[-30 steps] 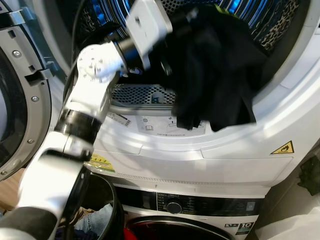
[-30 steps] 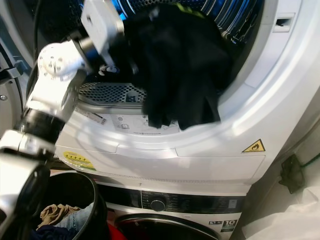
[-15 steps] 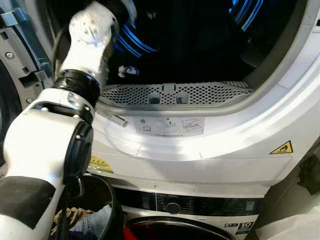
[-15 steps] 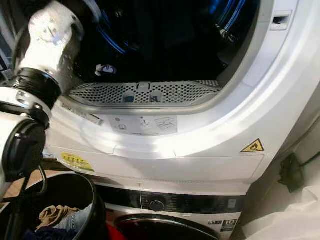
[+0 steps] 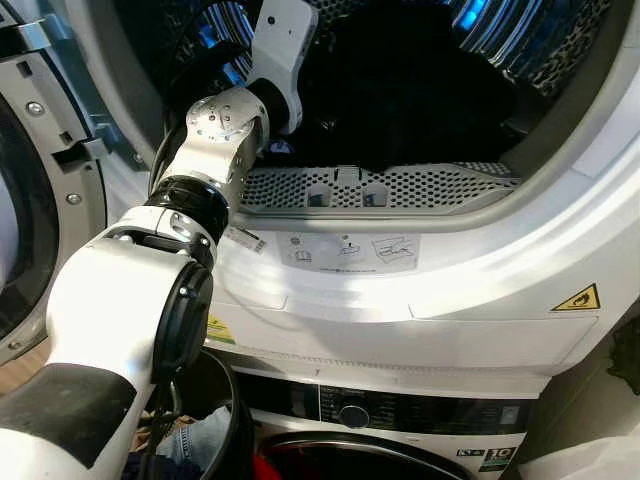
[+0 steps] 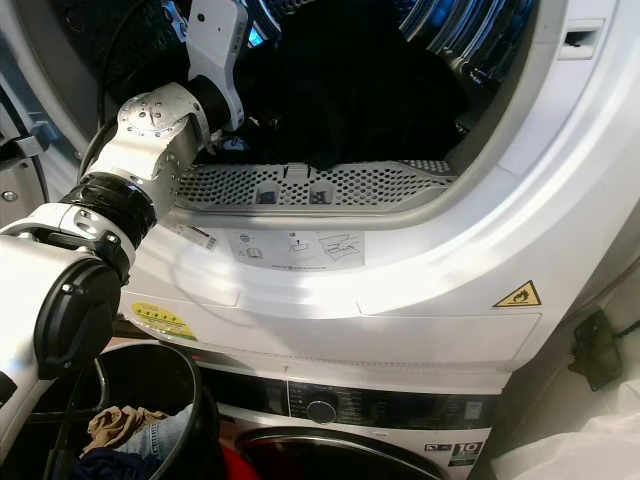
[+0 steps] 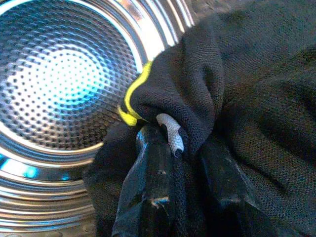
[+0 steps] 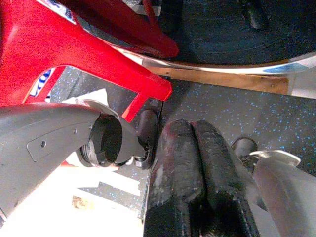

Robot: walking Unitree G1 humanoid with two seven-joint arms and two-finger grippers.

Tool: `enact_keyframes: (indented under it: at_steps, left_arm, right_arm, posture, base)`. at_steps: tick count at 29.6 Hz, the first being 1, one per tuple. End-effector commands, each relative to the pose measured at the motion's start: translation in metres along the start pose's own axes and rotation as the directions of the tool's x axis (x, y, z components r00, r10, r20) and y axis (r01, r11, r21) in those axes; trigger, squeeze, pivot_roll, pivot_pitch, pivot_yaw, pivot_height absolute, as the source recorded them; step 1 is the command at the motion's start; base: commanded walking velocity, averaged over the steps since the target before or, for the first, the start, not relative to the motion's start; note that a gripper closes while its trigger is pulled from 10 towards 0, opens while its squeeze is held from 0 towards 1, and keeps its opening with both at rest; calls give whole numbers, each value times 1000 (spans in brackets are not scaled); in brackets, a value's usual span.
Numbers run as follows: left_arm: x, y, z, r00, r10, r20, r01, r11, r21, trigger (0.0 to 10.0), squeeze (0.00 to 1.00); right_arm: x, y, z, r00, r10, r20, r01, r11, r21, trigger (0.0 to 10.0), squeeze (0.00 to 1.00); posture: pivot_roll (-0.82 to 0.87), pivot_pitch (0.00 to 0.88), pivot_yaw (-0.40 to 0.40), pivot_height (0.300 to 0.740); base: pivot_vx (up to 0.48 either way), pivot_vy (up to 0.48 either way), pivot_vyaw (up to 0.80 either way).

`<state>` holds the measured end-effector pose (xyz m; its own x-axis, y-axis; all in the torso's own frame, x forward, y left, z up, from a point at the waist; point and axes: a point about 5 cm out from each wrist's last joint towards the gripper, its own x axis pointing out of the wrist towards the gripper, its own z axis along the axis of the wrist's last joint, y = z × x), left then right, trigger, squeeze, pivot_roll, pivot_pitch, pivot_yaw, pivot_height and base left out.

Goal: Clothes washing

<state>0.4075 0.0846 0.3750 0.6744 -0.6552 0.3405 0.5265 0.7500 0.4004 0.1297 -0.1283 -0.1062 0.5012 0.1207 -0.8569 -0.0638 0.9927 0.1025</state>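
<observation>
Loading step: left arm reaches through the door opening of the upper drum (image 5: 520, 40), the top machine of the stack. Left hand (image 7: 183, 148) is clamped on a fold of the black garment (image 7: 247, 98); wrist view shows both fingers (image 7: 148, 187) pinching mesh fabric with a yellow trim and a small white tag right at the tips. Garment sits inside the drum, bunched just behind the perforated lint-filter grille (image 5: 370, 187), not hanging over the rim.

Right hand (image 8: 195, 163) hangs idle near the floor, fingers pressed together, holding nothing; a red plastic piece (image 8: 74, 49) lies beside it.

Dark basket (image 6: 160, 390) at lower left, beside the lower machine (image 6: 330, 410), holds more clothes, so the load looks partly done.

Next move, my read: open the left fingers to drop the garment deep in the drum, check the fabric doesn't snag on the fingertips, pull the arm back over the grille, then go down to the basket.
</observation>
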Motion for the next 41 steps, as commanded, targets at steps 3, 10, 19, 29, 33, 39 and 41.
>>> enact_keyframes:
  at_steps: [3,10,19,29,33,39,41]
  left_arm:
    - [0,-6,-6,996,-70,-47,70,997,14,10000,0]
    - [5,8,14,986,157,56,-154,986,-58,10000,0]
    - [13,-3,16,997,68,39,-64,994,-92,10000,0]
    - [23,-40,6,981,-195,8,195,974,-113,10000,0]
    - [24,-38,8,989,-149,16,150,981,-120,10000,0]
    - [20,-18,12,998,49,44,-38,976,-215,10000,0]
    - [20,-21,10,999,16,36,-9,980,-200,10000,0]
  right_arm:
    - [0,6,-2,1000,5,1,-5,1000,27,10000,0]
    - [-4,-1,-15,1000,-27,-12,27,999,37,10000,0]
    - [-13,-14,-35,995,-94,-32,96,993,75,10000,0]
    - [-21,-32,-49,989,-142,-34,144,987,71,10000,0]
    - [-23,-38,-49,988,-152,-27,153,986,63,10000,0]
    - [-23,-38,-48,988,-150,-24,151,988,45,10000,0]
    - [-22,-38,-47,988,-151,-23,152,987,46,10000,0]
  posture:
    - [40,0,150,740]
    - [-32,0,168,740]
    - [-118,9,185,740]
    - [-160,16,156,740]
    - [-155,11,146,740]
    - [-140,27,140,740]
    - [-135,33,142,740]
  base:
    - [0,0,0]
    - [0,0,0]
    - [0,0,0]
    - [0,0,0]
    - [0,0,0]
    - [0,0,0]
    - [0,0,0]
